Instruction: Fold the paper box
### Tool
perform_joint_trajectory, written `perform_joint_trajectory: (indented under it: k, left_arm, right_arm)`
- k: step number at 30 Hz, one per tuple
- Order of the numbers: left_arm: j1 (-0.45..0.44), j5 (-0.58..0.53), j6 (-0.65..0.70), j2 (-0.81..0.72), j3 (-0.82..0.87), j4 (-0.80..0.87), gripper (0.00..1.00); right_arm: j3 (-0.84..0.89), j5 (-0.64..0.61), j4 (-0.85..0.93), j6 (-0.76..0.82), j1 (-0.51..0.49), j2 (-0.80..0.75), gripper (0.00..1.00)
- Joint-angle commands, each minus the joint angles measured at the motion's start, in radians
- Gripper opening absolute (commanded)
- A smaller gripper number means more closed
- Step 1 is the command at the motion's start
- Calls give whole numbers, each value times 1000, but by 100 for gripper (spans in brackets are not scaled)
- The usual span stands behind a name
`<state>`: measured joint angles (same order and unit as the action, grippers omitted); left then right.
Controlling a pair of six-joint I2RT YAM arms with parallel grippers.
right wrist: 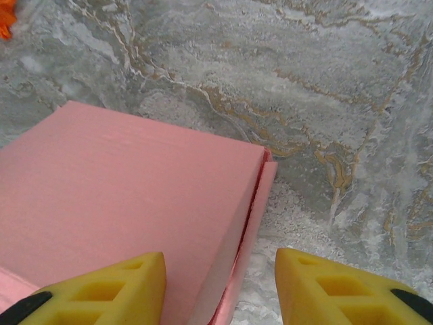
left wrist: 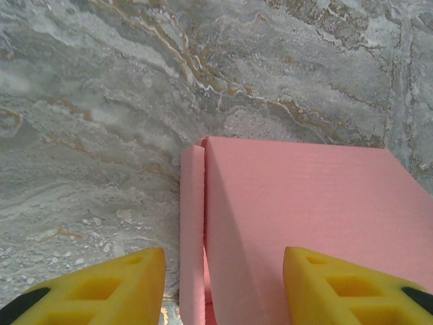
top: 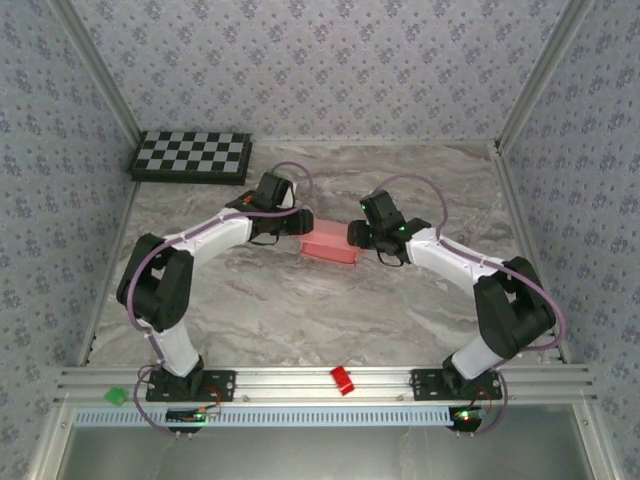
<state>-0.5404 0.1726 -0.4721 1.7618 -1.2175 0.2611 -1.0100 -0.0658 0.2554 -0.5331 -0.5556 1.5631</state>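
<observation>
Lying with its lid still partly open, the pink paper box (top: 331, 243) sits mid-way across the grey marbled desk (top: 300, 310). The left hand (top: 292, 228) and the right hand (top: 356, 236) are each spread astride one end, with one yellow finger (left wrist: 352, 288) over the lid and the other outside the side flap. A checkerboard (top: 192, 157) rests at the far left corner, and flower-patterned wallpaper (top: 320, 60) lines the enclosure.

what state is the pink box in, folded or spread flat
Partly folded: the paper box is not fully closed, top panel still raised at the front; a narrow side flap gapes slightly at its edge.
</observation>
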Motion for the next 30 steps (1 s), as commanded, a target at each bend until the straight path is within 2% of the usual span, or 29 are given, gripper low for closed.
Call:
perform_joint_trajectory:
  k: [1,14,20,30]
  left_arm:
    - [-4,34,-29,19,25,-12,49]
    - [-20,45,-89,56,79,-64,44]
    - [-34,45,-120,54,98,-77,39]
    - [-63,42,-198,14,173,-123,34]
  right_arm:
    - [-11,40,19,5,7,30,47]
    - [4,80,-35,-5,25,103,45]
    - [-3,111,-50,7,39,142,39]
    - [-115,182,-8,117,54,253,34]
